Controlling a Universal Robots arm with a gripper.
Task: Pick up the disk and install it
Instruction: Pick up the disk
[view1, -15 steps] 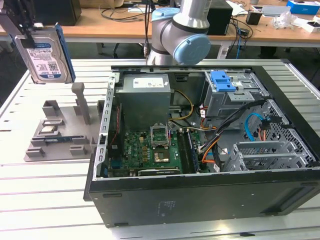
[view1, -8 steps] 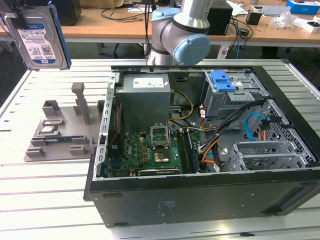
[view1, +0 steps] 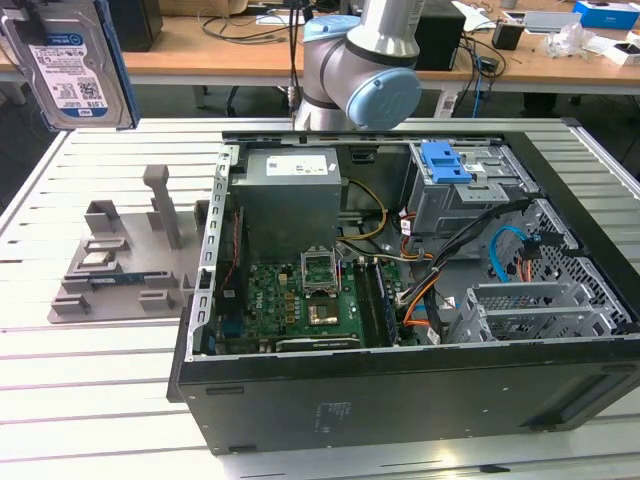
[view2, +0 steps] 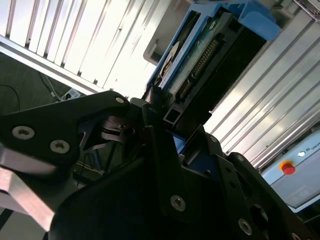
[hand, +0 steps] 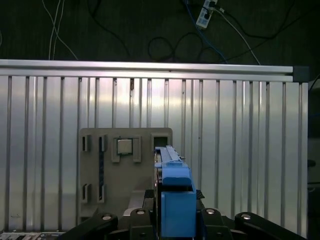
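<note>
Second wrist view had the end effector clamped tight on the disk, blue bracket and all, held clear of the bench. First wrist view showed the grey holder tray sitting well beyond the end effector's tips.

Upper left in the exterior view, the flat silver metal disk bears a printed blue-and-white label; its smooth blue plastic bracket shows in the first wrist view. Lower left, a matt grey plastic fixture rests on the ribbed, satin-finish aluminium table, beside the matt black painted-metal computer case.
</note>
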